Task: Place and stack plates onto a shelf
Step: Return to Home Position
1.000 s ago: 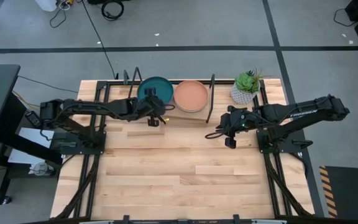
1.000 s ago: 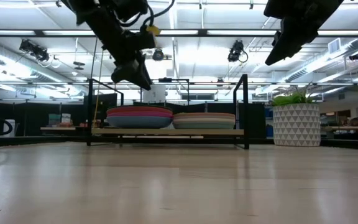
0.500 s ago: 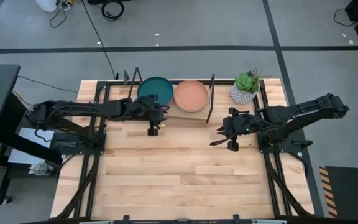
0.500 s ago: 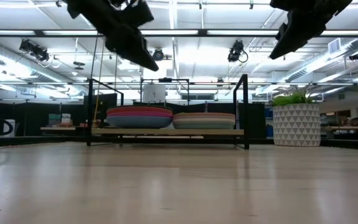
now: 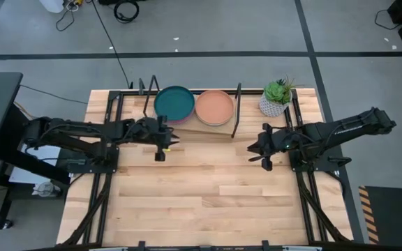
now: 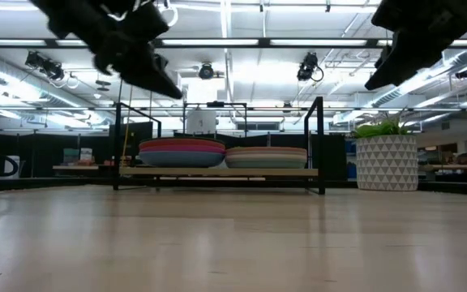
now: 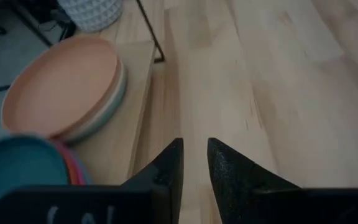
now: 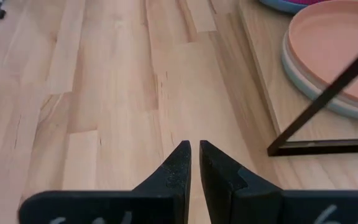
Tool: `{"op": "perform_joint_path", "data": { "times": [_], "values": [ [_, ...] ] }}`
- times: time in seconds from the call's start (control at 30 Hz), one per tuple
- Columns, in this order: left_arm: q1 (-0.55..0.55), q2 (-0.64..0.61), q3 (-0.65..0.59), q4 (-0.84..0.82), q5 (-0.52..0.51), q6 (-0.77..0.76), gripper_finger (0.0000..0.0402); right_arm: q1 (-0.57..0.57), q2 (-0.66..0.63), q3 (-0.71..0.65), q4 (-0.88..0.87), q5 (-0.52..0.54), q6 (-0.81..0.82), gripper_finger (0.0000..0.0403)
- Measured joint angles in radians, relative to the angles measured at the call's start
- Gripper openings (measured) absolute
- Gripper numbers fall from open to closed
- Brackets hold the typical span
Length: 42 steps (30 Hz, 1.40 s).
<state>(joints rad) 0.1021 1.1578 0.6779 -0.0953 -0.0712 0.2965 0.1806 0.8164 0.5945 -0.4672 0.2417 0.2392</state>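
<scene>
Two stacks fill the shelf [image 6: 217, 172]: teal-topped plates [image 5: 174, 103], tan-topped plates [image 5: 214, 107].

The high view hangs far above the tabletop [image 5: 201, 188] and looks straight down. It takes in the whole surface, the shelf [image 5: 211, 130] along one edge, and the floor around. The low view sits at tabletop height, well back from the shelf, and faces it level and head-on, with the room behind. The left wrist view rides close over the boards just in front of the shelf, looking past its own jaws along the shelf's front edge toward the potted plant [image 7: 92, 9]. The right wrist view, equally near, looks past its jaws from the shelf's opposite end. All four views share the shelf and its stacks of plates [image 6: 183, 151].
</scene>
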Motion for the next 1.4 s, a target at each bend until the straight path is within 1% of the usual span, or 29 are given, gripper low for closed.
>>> {"op": "perform_joint_path", "data": {
  "times": [0.17, 0.33, 0.5, 0.6, 0.7, 0.83, 0.9, 1.0, 1.13, 1.33, 1.4],
  "values": [
    [0.000, -0.125, -0.082, 0.018, -0.001, -0.041, 0.0069, -0.001, -0.118, -0.055, 0.021, 0.005, 0.005, 0.0039],
    [0.000, -0.255, -0.154, 0.033, -0.001, -0.077, 0.0064, -0.002, -0.230, -0.096, 0.034, 0.042, 0.000, 0.0039],
    [0.000, -0.380, -0.248, 0.052, -0.001, -0.107, 0.0064, -0.002, -0.305, -0.133, 0.052, 0.051, -0.003, 0.0039],
    [0.000, -0.452, -0.308, 0.091, -0.001, -0.125, 0.0064, -0.004, -0.339, -0.166, 0.077, 0.056, -0.008, 0.0039],
    [0.000, -0.526, -0.354, 0.101, -0.002, -0.131, 0.0064, -0.015, -0.360, -0.203, 0.137, 0.056, -0.015, 0.0039],
    [0.001, -0.627, -0.408, 0.113, -0.005, -0.132, 0.0064, -0.045, -0.367, -0.284, 0.297, 0.055, -0.055, 0.0038],
    [0.001, -0.675, -0.431, 0.114, -0.011, -0.133, 0.0064, -0.066, -0.366, -0.319, 0.341, 0.039, -0.067, 0.0034],
    [0.001, -0.747, -0.464, 0.113, -0.017, -0.136, 0.0064, -0.105, -0.373, -0.355, 0.370, -0.004, -0.079, 0.0023],
    [0.001, -0.829, -0.508, 0.116, -0.024, -0.140, 0.0064, -0.165, -0.401, -0.391, 0.388, -0.032, -0.095, 0.0008],
    [0.001, -0.925, -0.560, 0.120, -0.116, -0.135, 0.0064, -0.247, -0.456, -0.424, 0.397, -0.093, -0.112, 0.0014],
    [0.001, -0.952, -0.573, 0.126, -0.139, -0.130, 0.0064, -0.269, -0.474, -0.444, 0.424, -0.116, -0.134, 0.0017]
  ]
}}
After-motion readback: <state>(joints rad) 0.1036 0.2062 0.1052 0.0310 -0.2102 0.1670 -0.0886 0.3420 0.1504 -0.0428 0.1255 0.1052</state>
